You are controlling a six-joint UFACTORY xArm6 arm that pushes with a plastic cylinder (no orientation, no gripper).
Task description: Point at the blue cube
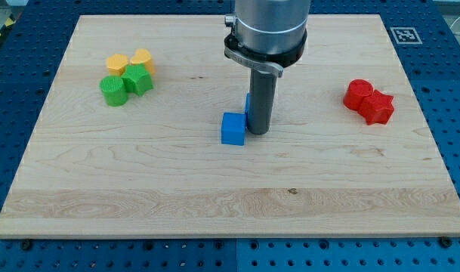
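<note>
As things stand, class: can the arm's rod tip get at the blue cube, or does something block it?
Probably yes. My tip sits right beside the blue cube, on its right in the view, seemingly touching, with nothing between. Another blue piece peeks from behind the rod, not in the way.

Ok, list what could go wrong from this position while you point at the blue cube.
1. My tip sits right beside the blue cube, on its right, possibly touching. Any drift toward the view's left would likely shove it.
2. A second blue block shows only as a sliver behind the rod, so I cannot judge its shape, or whether the rod is touching it.
</note>
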